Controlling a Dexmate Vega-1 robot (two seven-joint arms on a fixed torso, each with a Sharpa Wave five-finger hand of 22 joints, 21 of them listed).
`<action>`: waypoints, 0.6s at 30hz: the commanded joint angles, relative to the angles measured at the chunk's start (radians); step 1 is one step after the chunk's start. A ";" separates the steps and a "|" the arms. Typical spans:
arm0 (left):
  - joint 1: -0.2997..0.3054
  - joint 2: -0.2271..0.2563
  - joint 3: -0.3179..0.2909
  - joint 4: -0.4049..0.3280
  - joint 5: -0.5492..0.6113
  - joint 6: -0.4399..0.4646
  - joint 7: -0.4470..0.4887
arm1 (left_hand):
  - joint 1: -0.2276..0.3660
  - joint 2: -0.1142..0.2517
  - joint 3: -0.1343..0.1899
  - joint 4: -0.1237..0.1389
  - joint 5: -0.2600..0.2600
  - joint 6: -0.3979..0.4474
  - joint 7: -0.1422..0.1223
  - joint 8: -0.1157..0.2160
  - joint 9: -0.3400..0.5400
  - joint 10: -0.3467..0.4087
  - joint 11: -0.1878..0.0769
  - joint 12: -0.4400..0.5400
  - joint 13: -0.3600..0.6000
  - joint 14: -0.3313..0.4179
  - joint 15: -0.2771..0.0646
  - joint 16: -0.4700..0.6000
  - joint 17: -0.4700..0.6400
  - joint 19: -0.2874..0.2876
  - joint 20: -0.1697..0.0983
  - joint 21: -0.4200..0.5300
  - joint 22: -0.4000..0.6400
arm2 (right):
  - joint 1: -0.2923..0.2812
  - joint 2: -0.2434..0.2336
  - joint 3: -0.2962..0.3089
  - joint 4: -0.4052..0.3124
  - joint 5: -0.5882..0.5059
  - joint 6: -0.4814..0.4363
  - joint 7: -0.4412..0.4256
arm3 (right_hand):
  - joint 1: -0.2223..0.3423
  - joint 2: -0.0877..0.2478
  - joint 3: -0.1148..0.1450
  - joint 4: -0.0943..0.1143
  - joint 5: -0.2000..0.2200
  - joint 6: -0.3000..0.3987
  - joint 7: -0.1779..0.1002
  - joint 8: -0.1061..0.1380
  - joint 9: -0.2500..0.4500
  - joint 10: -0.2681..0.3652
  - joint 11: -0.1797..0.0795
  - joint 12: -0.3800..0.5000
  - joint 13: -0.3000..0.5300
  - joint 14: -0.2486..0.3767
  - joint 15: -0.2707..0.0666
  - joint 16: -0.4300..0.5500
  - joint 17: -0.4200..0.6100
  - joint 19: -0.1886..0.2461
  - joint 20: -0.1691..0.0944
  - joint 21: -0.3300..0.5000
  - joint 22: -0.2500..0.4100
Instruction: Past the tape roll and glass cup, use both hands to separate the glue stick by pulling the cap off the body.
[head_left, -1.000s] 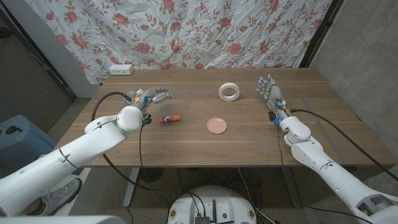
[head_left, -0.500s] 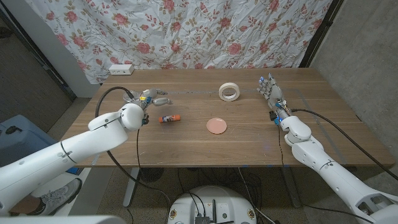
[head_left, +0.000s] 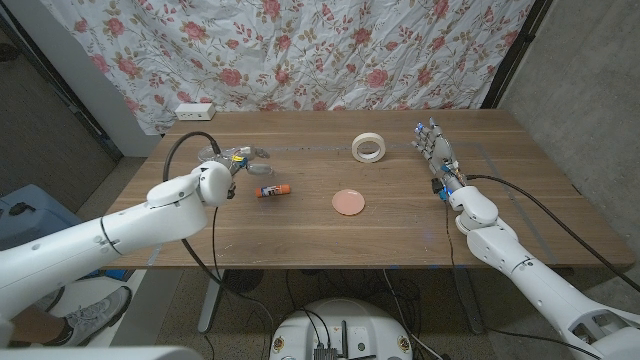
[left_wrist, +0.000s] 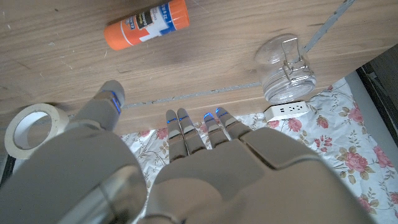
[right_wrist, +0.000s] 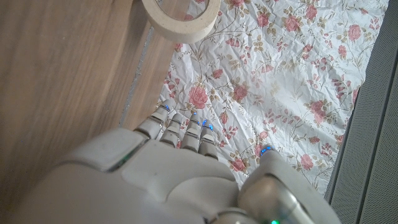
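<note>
The glue stick (head_left: 272, 189), with an orange cap and a white labelled body, lies on its side on the wooden table (head_left: 300, 235), left of centre; it also appears in the left wrist view (left_wrist: 146, 25). My left hand (head_left: 247, 160) hovers just behind it and to its left, fingers (left_wrist: 186, 127) stretched out and holding nothing. A clear glass cup (left_wrist: 286, 78) stands close beside that hand. The cream tape roll (head_left: 368, 148) lies at the back, right of centre. My right hand (head_left: 437, 150) stands to its right, fingers apart, with nothing in it.
A small pink disc (head_left: 348, 202) lies near the table's middle. A white power strip (head_left: 194, 111) sits at the back left corner. A floral cloth (head_left: 330, 50) hangs behind the table. The tape roll (right_wrist: 180, 18) lies to the left of my right hand (right_wrist: 180, 168).
My left wrist has moved down and swung a little to the right, bringing the hand slightly nearer the glue stick. The glue stick, tape roll and right arm have not moved.
</note>
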 joint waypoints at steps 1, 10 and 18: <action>-0.097 -0.015 0.142 0.020 0.249 0.047 -0.200 | 0.018 -0.004 -0.004 -0.001 -0.003 -0.003 0.001 -0.005 0.004 0.000 -0.007 -0.002 0.003 -0.004 -0.043 -0.002 0.002 -0.005 -0.043 -0.002 0.001 | -0.003 0.004 0.000 0.001 0.001 0.006 -0.006 | -0.006 -0.005 0.002 -0.002 -0.001 0.007 -0.006 0.008 0.002 0.008 -0.003 0.005 0.003 0.006 -0.004 0.005 0.001 0.008 -0.005 0.005 0.002; -0.114 -0.090 0.185 0.079 0.404 0.060 -0.288 | 0.037 -0.012 -0.009 0.000 -0.004 -0.010 0.000 -0.009 0.004 0.014 -0.015 0.001 0.003 -0.002 -0.051 0.000 0.002 -0.008 -0.033 -0.001 0.002 | -0.013 -0.005 0.007 -0.010 0.008 0.003 -0.005 | -0.006 -0.003 0.004 -0.004 -0.003 0.010 -0.002 0.008 0.002 0.013 -0.004 0.007 0.002 0.008 -0.007 0.006 -0.003 0.009 -0.005 0.005 0.002; -0.144 -0.130 0.236 0.127 0.563 0.038 -0.424 | 0.054 -0.017 -0.015 0.001 -0.004 -0.018 0.005 -0.012 0.004 0.016 -0.019 -0.001 0.003 -0.008 -0.056 -0.002 0.002 -0.023 -0.020 -0.004 0.002 | -0.011 -0.001 0.009 -0.006 0.005 0.008 -0.010 | -0.007 -0.002 0.006 -0.005 -0.004 0.011 -0.004 0.008 0.002 0.015 -0.003 0.007 0.002 0.009 -0.002 0.007 -0.007 0.010 -0.006 0.006 0.002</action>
